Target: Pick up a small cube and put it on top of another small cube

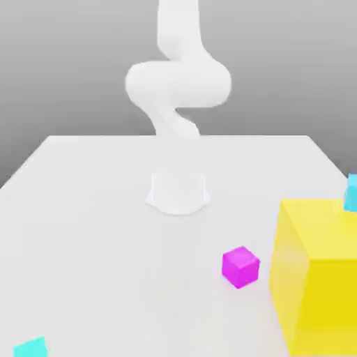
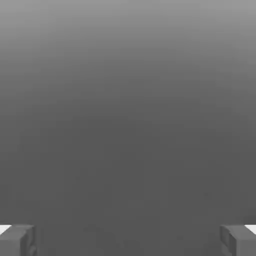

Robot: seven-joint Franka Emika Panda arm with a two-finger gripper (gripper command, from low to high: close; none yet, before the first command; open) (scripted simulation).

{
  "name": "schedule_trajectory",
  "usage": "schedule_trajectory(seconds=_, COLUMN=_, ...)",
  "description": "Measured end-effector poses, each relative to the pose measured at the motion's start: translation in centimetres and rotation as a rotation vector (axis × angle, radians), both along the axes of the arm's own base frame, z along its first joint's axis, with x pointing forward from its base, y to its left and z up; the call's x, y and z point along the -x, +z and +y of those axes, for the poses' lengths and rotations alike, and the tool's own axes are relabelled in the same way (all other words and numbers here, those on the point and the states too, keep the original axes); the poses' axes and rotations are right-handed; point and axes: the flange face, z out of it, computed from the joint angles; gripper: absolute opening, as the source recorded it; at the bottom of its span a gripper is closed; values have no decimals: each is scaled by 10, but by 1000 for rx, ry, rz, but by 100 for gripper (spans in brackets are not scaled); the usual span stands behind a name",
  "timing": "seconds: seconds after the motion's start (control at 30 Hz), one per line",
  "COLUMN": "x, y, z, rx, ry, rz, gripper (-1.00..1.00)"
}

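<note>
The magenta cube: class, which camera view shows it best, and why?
The exterior view. There the magenta cube sits whole on the white table, beside the yellow block. The hand view gives grey background between the open gripper fingertips.

White table [image 1: 84, 209]. Yellow block [image 1: 317, 279] at exterior view's right edge. Cyan cube [image 1: 351, 193] beside block's top edge; second cyan cube [image 1: 31, 347] near lower-left corner.

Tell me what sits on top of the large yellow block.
A small cyan cube rests on the large yellow block at the exterior view's right edge, partly cropped. Anything behind the block is hidden.
</note>
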Motion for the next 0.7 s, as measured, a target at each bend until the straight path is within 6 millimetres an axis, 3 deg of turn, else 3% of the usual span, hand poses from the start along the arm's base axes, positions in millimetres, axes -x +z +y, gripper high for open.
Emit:
schedule_trajectory(seconds=0.17, x=-47, y=-124, z=12, rx=-26, ry=87, rz=182, gripper=0)
schedule_trajectory(seconds=0.33, x=-52, y=-249, z=42, rx=-4, ry=179, rz=362, gripper=0)
schedule_trajectory(seconds=0.47, x=-27, y=-350, z=64, rx=41, ry=253, rz=516, gripper=0)
schedule_trajectory(seconds=0.57, x=13, y=-427, z=79, rx=105, ry=322, rz=645, gripper=0)
schedule_trajectory(seconds=0.63, x=45, y=-459, z=102, rx=174, ry=407, rz=698, gripper=0)
schedule_trajectory(seconds=0.7, x=64, y=-468, z=133, rx=232, ry=504, rz=698, gripper=0)
